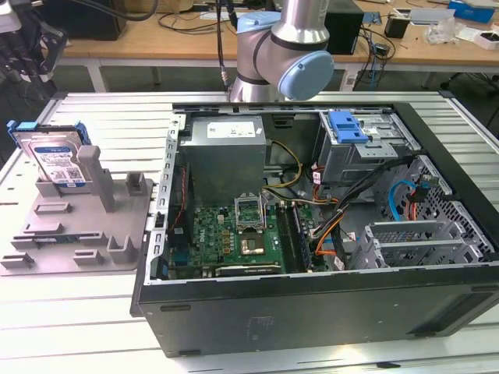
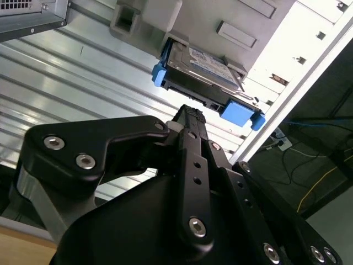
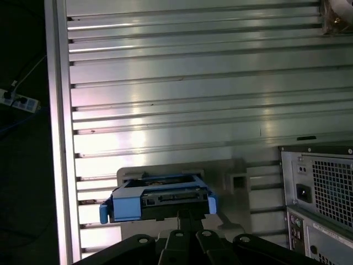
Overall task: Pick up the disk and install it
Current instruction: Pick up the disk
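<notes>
Here the disk (image 1: 56,158) stands on edge in a grey holder (image 1: 86,226) near the ribbed counter's (image 1: 78,312) edge on the exterior view's left, beside the open computer case (image 1: 312,312). In both wrist views the gripper (image 2: 190,114) (image 3: 190,212) points at the disk's (image 2: 204,66) (image 3: 157,196) blue-framed connector edge, near but apart. Its fingers (image 2: 193,143) look narrow, drawn together on nothing.

Exterior view: set high and back, looking down across the open computer case (image 1: 312,308) and the ribbed desk (image 1: 78,312), disk (image 1: 54,160) at the exterior view's left. Both wrist views: carried near the disk (image 2: 204,63) (image 3: 160,196), aimed at its end, sharing it, the desk slats and a case corner.
</notes>
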`<state>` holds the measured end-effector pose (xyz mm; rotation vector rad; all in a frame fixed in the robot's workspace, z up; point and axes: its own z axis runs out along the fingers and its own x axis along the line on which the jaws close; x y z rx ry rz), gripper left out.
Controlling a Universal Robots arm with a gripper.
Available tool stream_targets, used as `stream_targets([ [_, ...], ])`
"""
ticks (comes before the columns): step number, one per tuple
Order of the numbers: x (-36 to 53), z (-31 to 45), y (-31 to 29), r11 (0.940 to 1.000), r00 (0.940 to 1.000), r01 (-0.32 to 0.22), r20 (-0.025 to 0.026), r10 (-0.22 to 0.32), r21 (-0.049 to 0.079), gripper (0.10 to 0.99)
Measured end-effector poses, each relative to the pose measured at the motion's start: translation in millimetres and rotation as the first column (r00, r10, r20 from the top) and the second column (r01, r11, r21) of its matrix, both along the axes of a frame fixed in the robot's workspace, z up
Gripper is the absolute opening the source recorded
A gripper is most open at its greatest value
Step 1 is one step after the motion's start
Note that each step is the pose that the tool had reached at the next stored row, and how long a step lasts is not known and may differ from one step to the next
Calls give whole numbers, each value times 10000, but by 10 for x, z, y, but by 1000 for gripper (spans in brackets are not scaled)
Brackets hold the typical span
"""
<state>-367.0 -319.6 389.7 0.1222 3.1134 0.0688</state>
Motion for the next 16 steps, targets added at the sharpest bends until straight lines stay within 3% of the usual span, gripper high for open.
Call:
stream_targets([
  [16,-22,0,3,10000,10000,0,0,0,0,106],
])
